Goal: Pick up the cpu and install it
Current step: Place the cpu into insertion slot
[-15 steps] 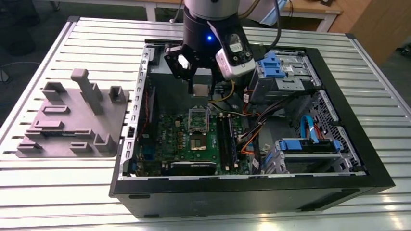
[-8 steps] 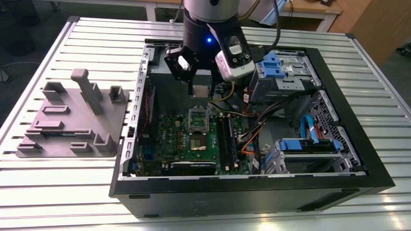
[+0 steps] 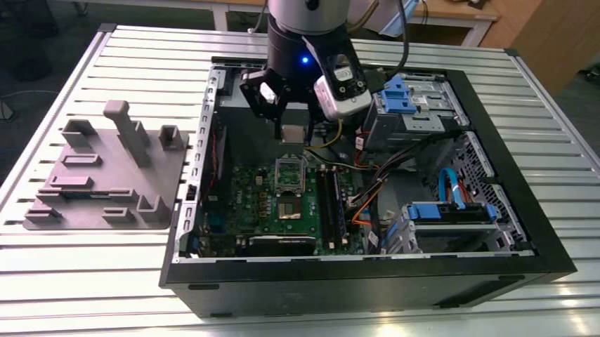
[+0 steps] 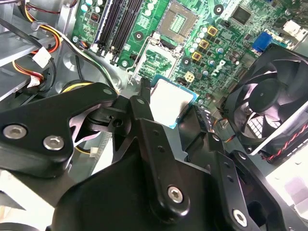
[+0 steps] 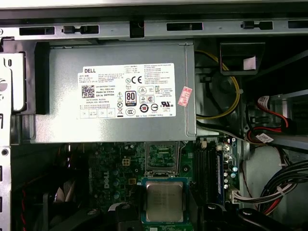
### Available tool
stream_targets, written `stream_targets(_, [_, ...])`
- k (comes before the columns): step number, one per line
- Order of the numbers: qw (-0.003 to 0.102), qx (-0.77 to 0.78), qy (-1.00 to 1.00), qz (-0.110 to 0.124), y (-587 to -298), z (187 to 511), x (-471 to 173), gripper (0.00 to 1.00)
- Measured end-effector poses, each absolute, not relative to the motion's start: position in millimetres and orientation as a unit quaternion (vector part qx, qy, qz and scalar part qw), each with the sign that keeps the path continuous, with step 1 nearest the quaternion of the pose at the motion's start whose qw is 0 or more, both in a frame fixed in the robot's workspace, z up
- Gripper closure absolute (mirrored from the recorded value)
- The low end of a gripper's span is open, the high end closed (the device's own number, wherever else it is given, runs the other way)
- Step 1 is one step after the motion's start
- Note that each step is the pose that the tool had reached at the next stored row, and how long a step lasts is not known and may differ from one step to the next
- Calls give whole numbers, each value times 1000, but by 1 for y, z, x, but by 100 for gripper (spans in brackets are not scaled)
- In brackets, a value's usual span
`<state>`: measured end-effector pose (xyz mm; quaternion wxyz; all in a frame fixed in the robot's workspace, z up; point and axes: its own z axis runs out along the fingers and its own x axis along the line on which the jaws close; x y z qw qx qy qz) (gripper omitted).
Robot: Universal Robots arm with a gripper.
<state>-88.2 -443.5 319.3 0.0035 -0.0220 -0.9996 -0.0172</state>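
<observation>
My gripper (image 3: 292, 130) hangs inside the open computer case (image 3: 525, 232), over the far end of the green motherboard (image 3: 253, 200). It is shut on the cpu (image 3: 294, 135), a small flat square chip with a silvery top. Both wrist views show the cpu (image 4: 169, 98) (image 5: 164, 201) held level between the black fingers (image 4: 142, 98), a little above the board. The empty socket (image 3: 289, 170) (image 4: 179, 21) lies just in front of it, and its metal frame (image 4: 156, 55) stands open.
The grey power supply box (image 5: 115, 91) with a white label sits at the case's far wall. Black memory slots (image 3: 328, 200) run beside the socket. A black fan (image 4: 269, 106), loose cables (image 3: 375, 189) and blue-tabbed drive cages (image 3: 450, 214) crowd the case. A grey fixture tray (image 3: 103, 175) lies outside.
</observation>
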Motion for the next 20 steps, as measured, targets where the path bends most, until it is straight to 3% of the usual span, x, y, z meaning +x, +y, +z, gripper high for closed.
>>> stream_targets(20, [4, -22, -1000, -17, -444, 315, -88, 53])
